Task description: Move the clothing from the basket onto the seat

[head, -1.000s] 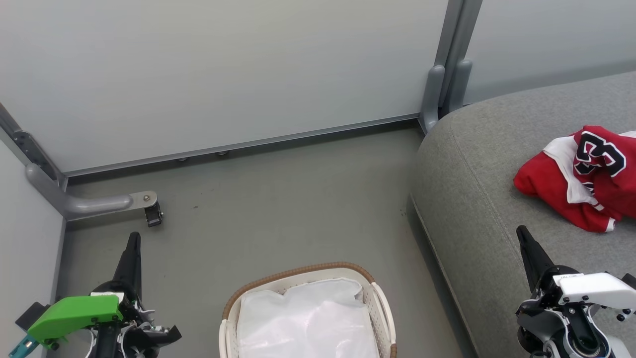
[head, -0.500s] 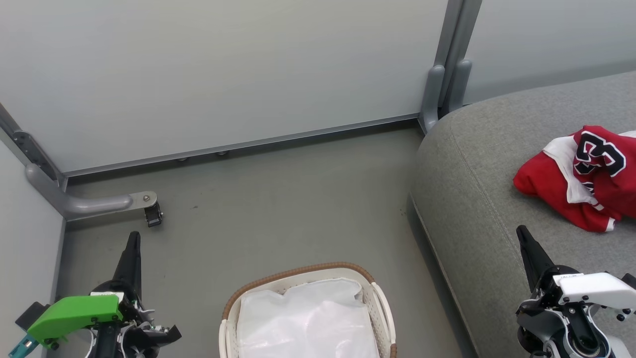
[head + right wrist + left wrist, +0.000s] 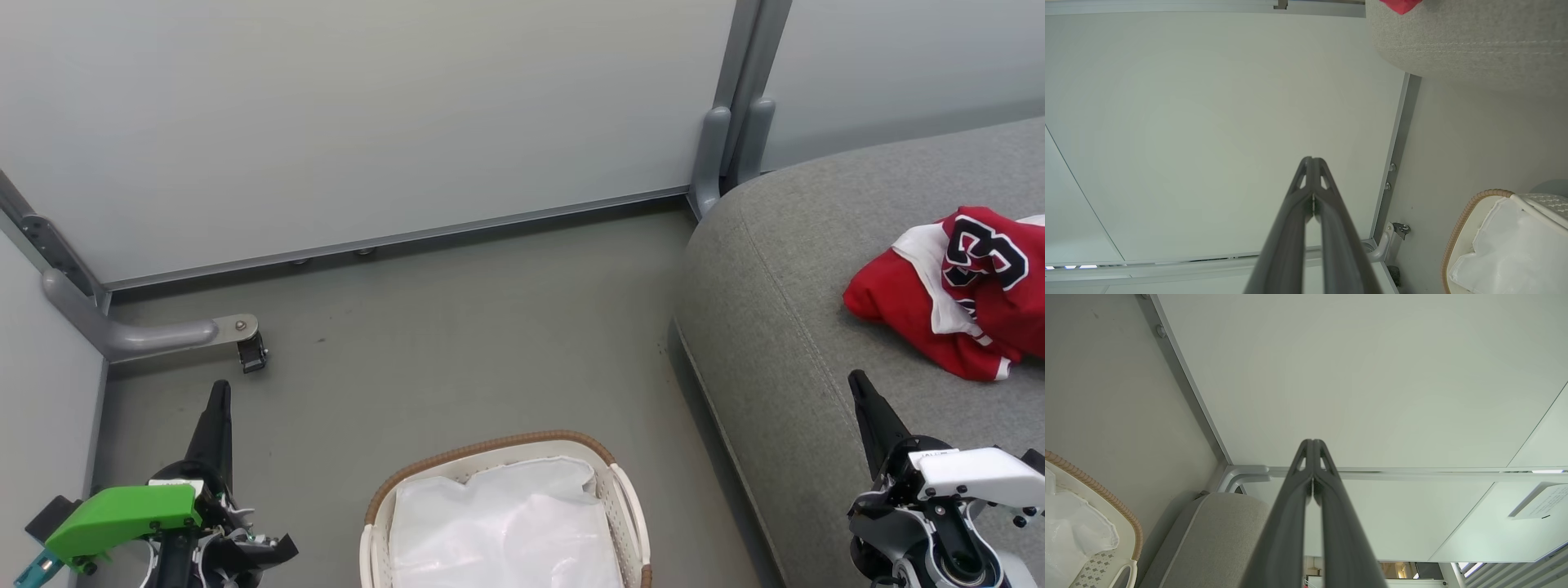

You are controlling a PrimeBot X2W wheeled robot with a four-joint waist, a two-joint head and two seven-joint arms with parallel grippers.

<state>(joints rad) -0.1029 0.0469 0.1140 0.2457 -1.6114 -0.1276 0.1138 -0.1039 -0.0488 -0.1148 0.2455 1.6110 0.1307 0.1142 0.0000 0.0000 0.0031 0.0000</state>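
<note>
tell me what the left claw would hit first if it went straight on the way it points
Probably the pale wall panel: in the left wrist view the shut left claw points at it with nothing between. How far off is unclear.

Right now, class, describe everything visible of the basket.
The basket is oval, latticed cream plastic with a brown woven rim and white handles. A rumpled white cloth liner covers its inside, nothing lying on the part in view. It stands upright on the grey floor, left of the sofa with a gap between, its near end cut off at the picture's edge.
</note>
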